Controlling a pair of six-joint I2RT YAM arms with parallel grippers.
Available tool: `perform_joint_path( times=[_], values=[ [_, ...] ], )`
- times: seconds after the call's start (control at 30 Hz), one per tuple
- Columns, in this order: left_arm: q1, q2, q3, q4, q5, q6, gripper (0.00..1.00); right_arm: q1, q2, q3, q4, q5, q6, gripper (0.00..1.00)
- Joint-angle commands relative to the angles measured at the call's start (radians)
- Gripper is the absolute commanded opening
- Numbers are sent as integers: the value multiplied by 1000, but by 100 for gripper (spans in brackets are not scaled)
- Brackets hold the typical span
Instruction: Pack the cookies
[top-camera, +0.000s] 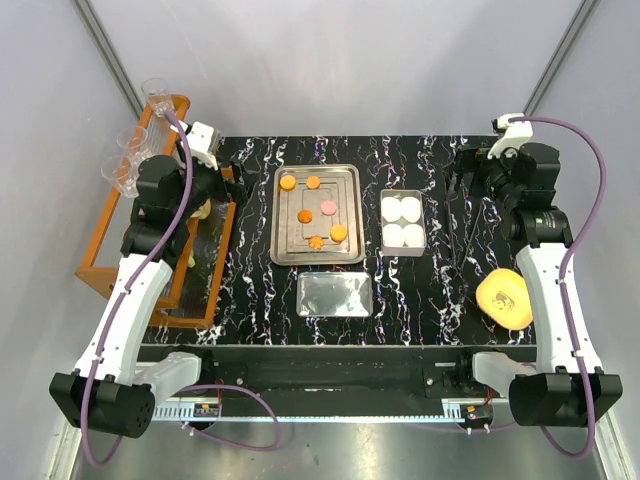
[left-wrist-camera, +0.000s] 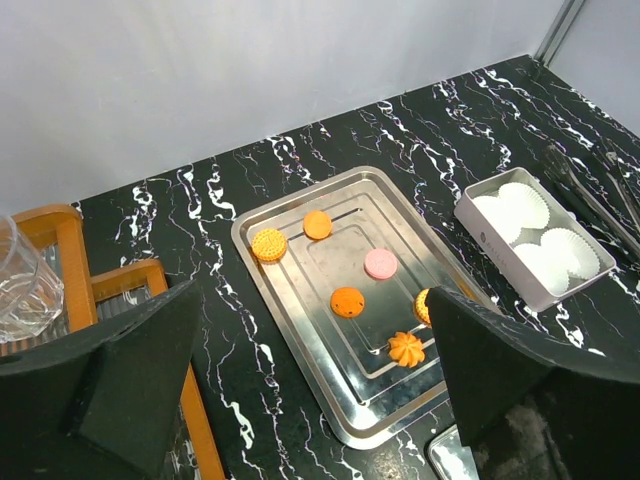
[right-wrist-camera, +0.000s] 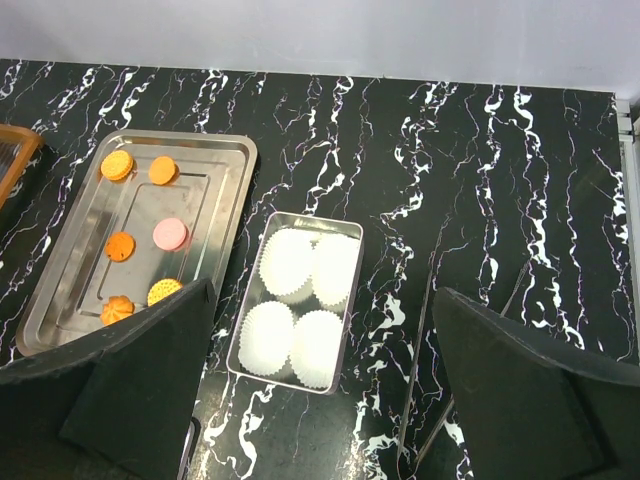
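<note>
Several cookies lie on a steel tray (top-camera: 346, 190): round orange ones (top-camera: 288, 182), a pink one (top-camera: 328, 207) and an orange flower-shaped one (top-camera: 316, 241). In the left wrist view the pink one (left-wrist-camera: 381, 263) and the flower one (left-wrist-camera: 406, 347) lie on the tray (left-wrist-camera: 300, 330); one orange cookie (left-wrist-camera: 424, 303) is partly hidden by a finger. My left gripper (left-wrist-camera: 310, 400) is open and empty, high over the table left of the tray. My right gripper (right-wrist-camera: 320, 400) is open and empty, high over the table right of a tin (right-wrist-camera: 345, 232) holding white paper cups (right-wrist-camera: 288, 262).
The tin (top-camera: 386, 222) stands right of the tray, its lid (top-camera: 334, 295) in front. Metal tongs (right-wrist-camera: 411, 406) lie right of the tin. A flat yellow-orange thing lies at the right. A wooden rack (top-camera: 95, 270) with glasses (top-camera: 157, 95) stands at the left.
</note>
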Motion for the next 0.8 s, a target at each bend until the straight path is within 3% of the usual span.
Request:
perform_joint_path(
  times=[0.0, 0.4, 0.77],
  values=[
    [-4, -9, 36, 60, -27, 13, 99, 7, -6, 47, 6, 24, -1, 100],
    [-4, -12, 19, 54, -43, 21, 99, 7, 10, 55, -29, 61, 1, 100],
    [-4, -14, -44, 68, -41, 36, 99, 7, 103, -83, -147, 285, -68, 100]
  ],
)
